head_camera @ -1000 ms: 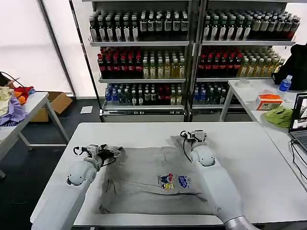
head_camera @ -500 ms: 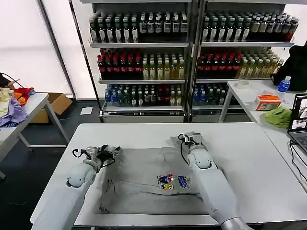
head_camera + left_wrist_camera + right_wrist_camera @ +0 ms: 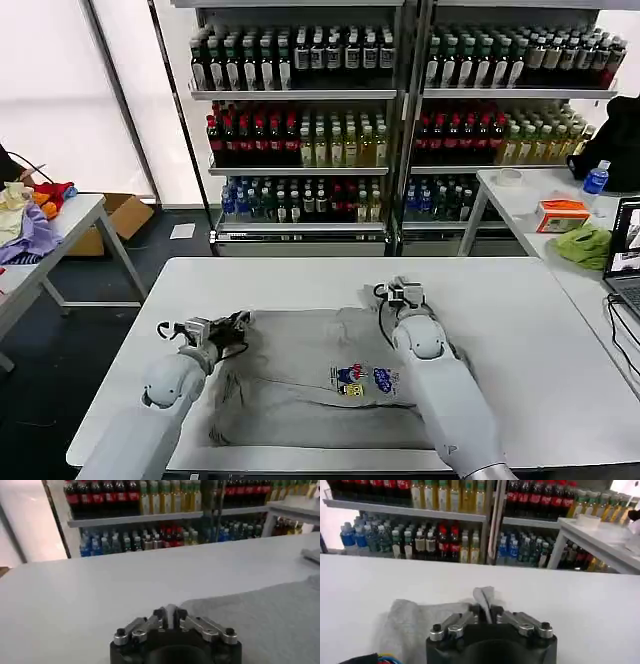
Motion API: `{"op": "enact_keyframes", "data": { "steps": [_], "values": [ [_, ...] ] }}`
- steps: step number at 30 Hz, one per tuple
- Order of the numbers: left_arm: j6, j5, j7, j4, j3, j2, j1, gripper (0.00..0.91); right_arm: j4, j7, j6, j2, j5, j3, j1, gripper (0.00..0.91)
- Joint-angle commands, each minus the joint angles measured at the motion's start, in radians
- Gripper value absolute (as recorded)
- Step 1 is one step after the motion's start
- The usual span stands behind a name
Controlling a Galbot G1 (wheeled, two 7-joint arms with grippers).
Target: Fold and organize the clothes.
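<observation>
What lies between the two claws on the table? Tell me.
In the head view, the light grey shirt spans the stretch from the left claw to the right claw, its far edge and printed logo lying between them on the white table.

The right arm hides the near right part of the shirt, whose small logo is unreadable.

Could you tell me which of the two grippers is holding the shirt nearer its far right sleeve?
The right gripper: its jaws pinch a raised fold of the light grey cotton shirt at the far right sleeve. The left gripper grips the far left corner.
</observation>
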Motion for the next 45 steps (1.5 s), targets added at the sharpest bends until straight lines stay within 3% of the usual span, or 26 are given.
{"op": "enact_keyframes", "data": {
  "steps": [1,11,17,30,37,45],
  "values": [
    [-0.010,-0.012,-0.007,-0.060,-0.012,-0.009,0.038,0.000,0.034,0.005,-0.003,0.004,0.002,-0.001,-0.021,0.000],
    [-0.183,-0.016,-0.045,-0.109,-0.053,0.003,0.032,0.000,0.159,-0.010,0.041,0.007,0.007,0.019,-0.030,0.000],
    [-0.208,-0.016,-0.037,-0.154,-0.071,0.013,0.064,0.000,0.256,-0.022,0.042,0.003,0.003,0.017,-0.068,0.000],
    [-0.179,-0.013,-0.026,-0.290,-0.100,0.039,0.180,0.000,0.587,0.040,0.001,-0.090,0.016,0.038,-0.260,0.000],
    [-0.165,-0.008,-0.025,-0.378,-0.120,0.040,0.270,0.000,0.757,0.061,-0.016,-0.162,0.029,0.106,-0.467,0.000],
    [-0.165,0.036,-0.009,-0.423,-0.140,0.030,0.383,0.000,0.912,0.078,-0.030,-0.176,0.048,0.210,-0.650,0.000]
  ]
}}
